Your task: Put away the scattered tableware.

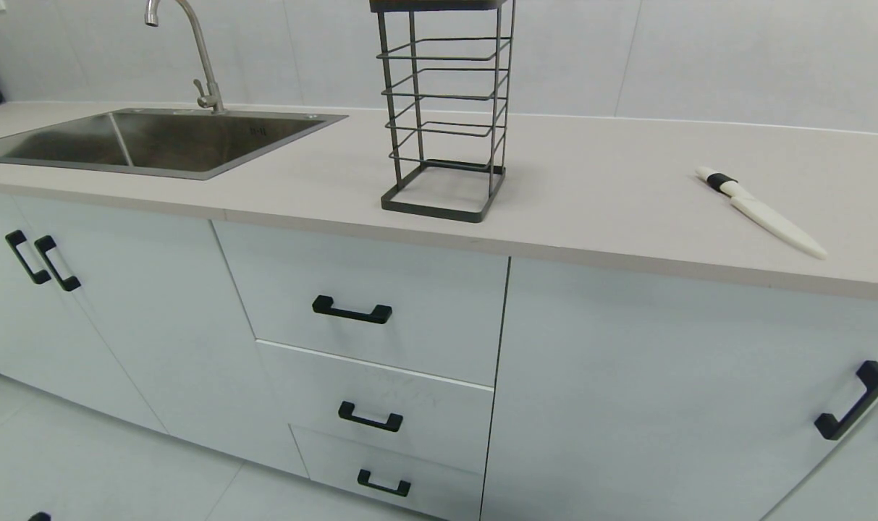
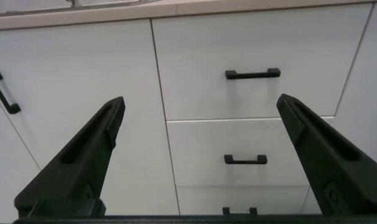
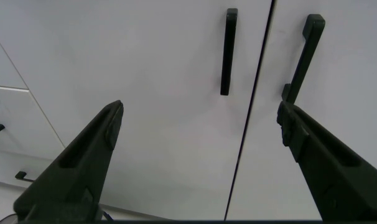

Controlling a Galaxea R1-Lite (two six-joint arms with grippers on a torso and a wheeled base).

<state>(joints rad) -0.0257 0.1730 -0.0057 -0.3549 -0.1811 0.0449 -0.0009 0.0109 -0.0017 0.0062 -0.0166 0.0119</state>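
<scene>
Your left gripper point(image 2: 201, 102) and right gripper point(image 3: 201, 107) both gape empty — the knife point(image 1: 761, 212) lies flat on the countertop point(image 1: 591, 181), near the front edge; a glancing pinch could nudge it off.

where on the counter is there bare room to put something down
Widest bare patch: the counter between the wire rack and the knife. A narrower strip lies between the sink and the rack. Nothing is crowded; the knife's tip lies near the front edge.
</scene>
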